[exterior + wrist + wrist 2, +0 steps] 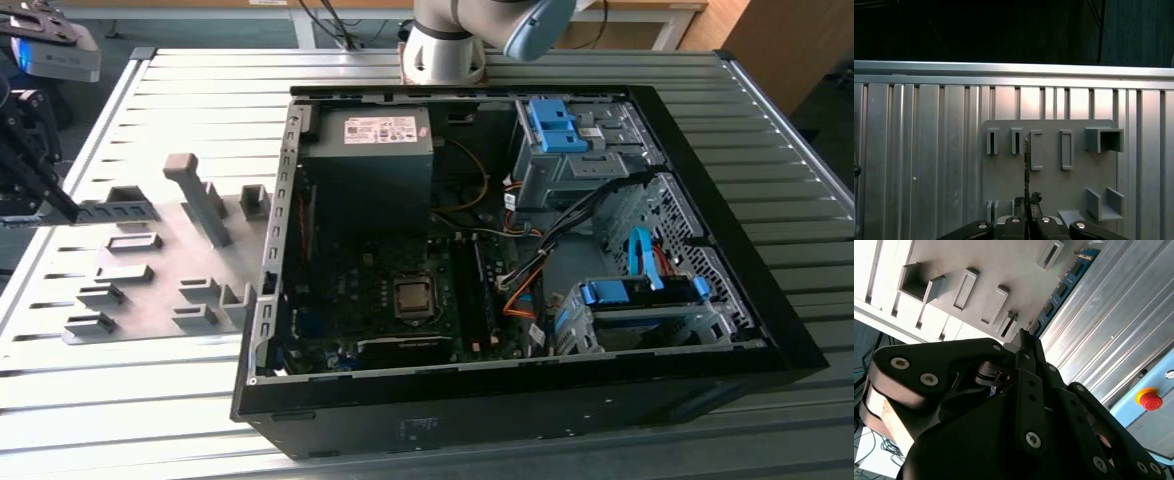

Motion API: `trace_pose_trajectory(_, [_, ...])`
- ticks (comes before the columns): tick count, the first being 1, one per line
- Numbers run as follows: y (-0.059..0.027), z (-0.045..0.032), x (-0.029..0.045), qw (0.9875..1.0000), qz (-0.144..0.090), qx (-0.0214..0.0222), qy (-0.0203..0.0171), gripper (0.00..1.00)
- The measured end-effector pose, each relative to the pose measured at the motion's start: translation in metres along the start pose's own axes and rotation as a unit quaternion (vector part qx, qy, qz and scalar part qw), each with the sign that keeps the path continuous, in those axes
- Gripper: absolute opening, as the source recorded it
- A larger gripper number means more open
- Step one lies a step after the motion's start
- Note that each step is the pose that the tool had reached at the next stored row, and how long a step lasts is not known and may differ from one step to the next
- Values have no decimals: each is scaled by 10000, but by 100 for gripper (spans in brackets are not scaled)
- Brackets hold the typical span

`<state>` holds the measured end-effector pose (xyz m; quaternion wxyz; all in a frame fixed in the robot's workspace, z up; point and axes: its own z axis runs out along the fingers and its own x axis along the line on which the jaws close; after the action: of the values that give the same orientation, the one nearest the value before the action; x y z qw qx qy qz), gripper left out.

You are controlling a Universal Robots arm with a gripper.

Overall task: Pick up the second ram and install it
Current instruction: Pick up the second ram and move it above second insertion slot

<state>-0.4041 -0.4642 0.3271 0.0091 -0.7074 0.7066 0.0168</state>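
My gripper is shut on one end of the second ram, a thin blue board with dark chips that sticks straight out from the fingertips. In the first wrist view the ram shows edge-on as a thin dark line running out from the gripper over the grey holder plate. In the exterior view the gripper hangs at the far left, over the table's left edge and beside the holder plate. The open computer case lies far to the exterior view's right of it.
Several grey slotted blocks and a tall post stand on the holder plate. Inside the case are the power supply, the processor socket, cable bundles and blue drive clips. A red stop button sits beyond the ribbed table.
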Motion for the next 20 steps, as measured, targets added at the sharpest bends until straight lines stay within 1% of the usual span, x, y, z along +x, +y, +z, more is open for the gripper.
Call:
trace_pose_trajectory(14, [1,-84,-3,10000,0,0,0,14])
trace_pose_trajectory(20, [1,-138,-5,10000,0,0,0,14])
